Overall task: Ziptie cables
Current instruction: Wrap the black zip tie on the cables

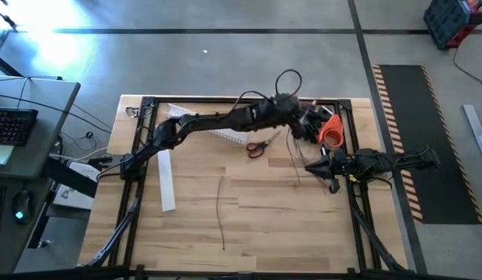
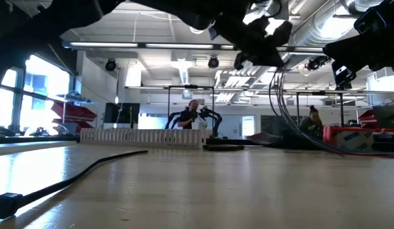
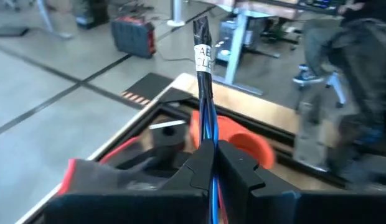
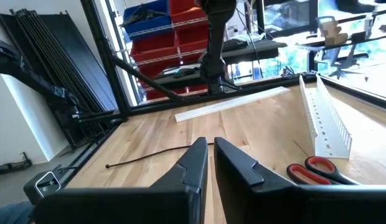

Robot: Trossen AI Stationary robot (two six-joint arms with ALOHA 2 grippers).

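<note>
Here the cables [image 3: 207, 134], thin dark and blue strands with a white label, stand pinched in the left tool [image 3: 213, 163] toward two o'clock on the wooden tabletop [image 1: 249, 210]. The right tool [image 4: 207, 162], near three o'clock, is closed on nothing. Red bins [image 4: 157, 37] line the room behind.

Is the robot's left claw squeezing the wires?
Yes: the left gripper is shut on the cables, which run up between its fingers.

I count two grippers of mine, left [image 3: 210, 163] and right [image 4: 208, 155]. One bundle of cables [image 3: 206, 106] (strands too fine to number), one pair of scissors [image 1: 260, 145], one slotted duct [image 4: 327, 121], one flat white strip [image 1: 165, 180], one loose zip tie [image 1: 220, 214], one orange roll [image 1: 331, 131].
</note>
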